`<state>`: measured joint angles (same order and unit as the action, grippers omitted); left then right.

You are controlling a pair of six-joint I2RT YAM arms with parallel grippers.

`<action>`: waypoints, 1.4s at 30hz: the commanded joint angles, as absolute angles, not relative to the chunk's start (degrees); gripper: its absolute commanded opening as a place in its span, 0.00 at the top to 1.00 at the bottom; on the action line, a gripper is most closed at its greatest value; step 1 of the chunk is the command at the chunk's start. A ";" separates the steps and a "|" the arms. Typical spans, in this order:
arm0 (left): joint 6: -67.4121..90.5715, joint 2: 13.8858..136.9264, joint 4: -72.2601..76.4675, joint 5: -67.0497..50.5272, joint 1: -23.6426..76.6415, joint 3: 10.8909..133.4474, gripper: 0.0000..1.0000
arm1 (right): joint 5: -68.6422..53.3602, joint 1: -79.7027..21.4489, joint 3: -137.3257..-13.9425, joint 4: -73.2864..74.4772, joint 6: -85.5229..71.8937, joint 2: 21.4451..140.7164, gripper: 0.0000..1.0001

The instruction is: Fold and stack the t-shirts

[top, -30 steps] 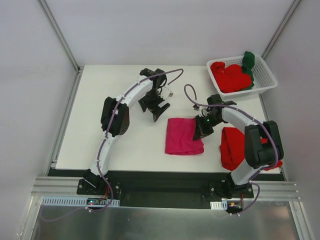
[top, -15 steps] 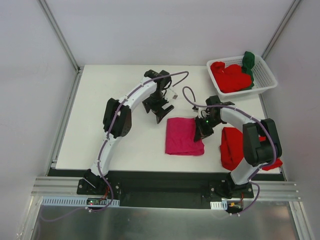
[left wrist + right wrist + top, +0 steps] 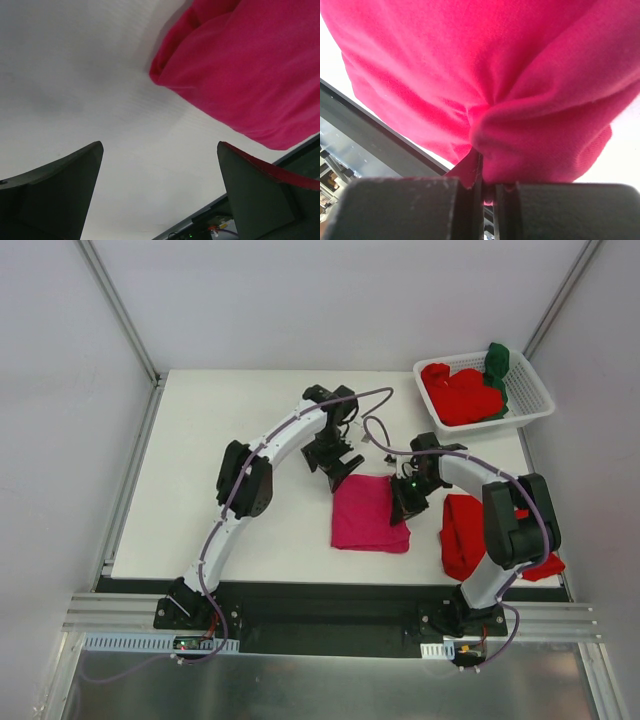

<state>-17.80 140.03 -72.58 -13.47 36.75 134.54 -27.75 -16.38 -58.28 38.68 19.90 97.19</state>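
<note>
A folded magenta-pink t-shirt (image 3: pixel 368 512) lies flat in the middle of the table. My right gripper (image 3: pixel 402 504) is shut on its right edge, and the right wrist view shows the pink cloth (image 3: pixel 470 65) bunched and pinched between the closed fingers (image 3: pixel 487 189). My left gripper (image 3: pixel 339 469) is open just above the shirt's far left corner. From the left wrist, that corner (image 3: pixel 240 70) sits ahead of the gripper (image 3: pixel 160 146), with only bare table between the fingertips. A folded red t-shirt (image 3: pixel 462 533) lies at the right, partly under my right arm.
A white slotted basket (image 3: pixel 535 398) stands at the far right corner, holding crumpled red shirts (image 3: pixel 460 395) and a dark green one (image 3: pixel 497 364). The table's near edge meets a black rail by the arm bases.
My left arm has swung right and nearer, bringing its open gripper to the magenta shirt's far left corner. The right gripper stays shut on the shirt's right edge, barely moved.
</note>
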 commanded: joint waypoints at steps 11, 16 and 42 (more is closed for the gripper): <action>-4.15 136.93 -71.20 -42.35 33.76 119.45 0.01 | -28.04 -14.94 -62.31 41.13 19.95 96.77 0.99; 1.83 138.25 -68.21 -47.18 30.86 119.01 0.01 | -29.18 -14.94 -62.67 41.31 19.34 97.03 0.99; -6.67 143.62 -70.48 -42.71 28.83 131.75 0.00 | -22.33 -17.58 -78.65 47.45 33.12 110.30 0.99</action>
